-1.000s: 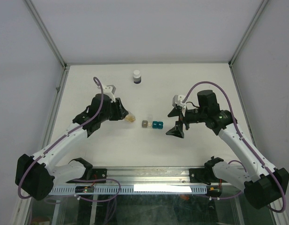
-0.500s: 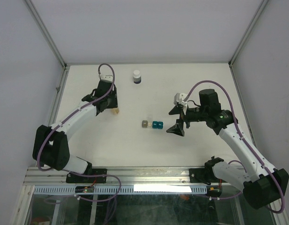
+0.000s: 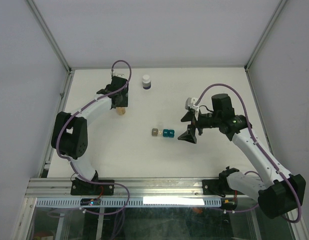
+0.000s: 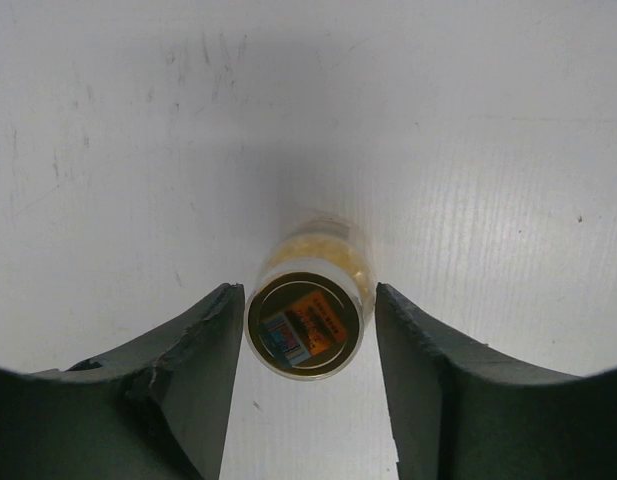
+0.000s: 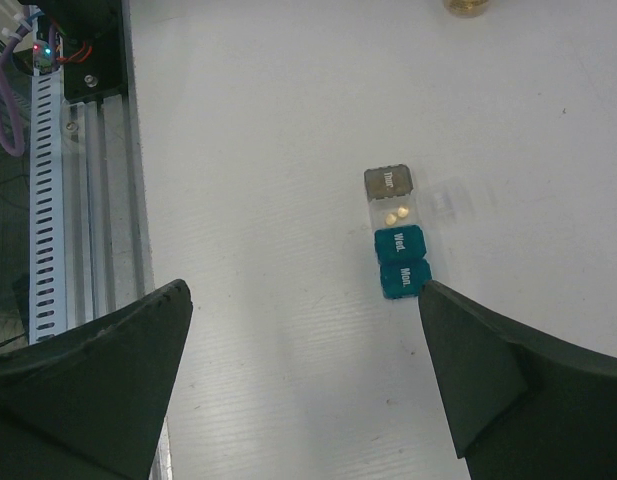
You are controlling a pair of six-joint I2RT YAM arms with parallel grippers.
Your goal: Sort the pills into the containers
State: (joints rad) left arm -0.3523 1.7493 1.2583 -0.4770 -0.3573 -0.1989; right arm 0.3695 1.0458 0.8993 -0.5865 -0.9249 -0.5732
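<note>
The clear vial (image 4: 308, 330) of orange-tan pills stands between my left gripper's (image 4: 305, 300) jaws with its round labelled end towards the camera. The left jaw is almost against it and a gap shows on the right, so the gripper is open. From above, the vial (image 3: 122, 112) is at the far left, just under that gripper (image 3: 120, 104). The containers sit mid-table: a grey-brown one (image 5: 388, 181), a clear cell holding two pills (image 5: 392, 216), and a teal-blue pair (image 5: 401, 260). My right gripper (image 5: 303, 390) hangs wide open and empty, just right of them (image 3: 189, 129).
A white-capped round bottle (image 3: 146, 81) stands at the back, right of the left gripper. The metal rail and cable duct (image 5: 53, 180) run along the table's near edge. White walls close in the table on three sides.
My left arm swung away from the containers to the far left with the vial, and its jaws have now widened off it. The right arm barely moved.
</note>
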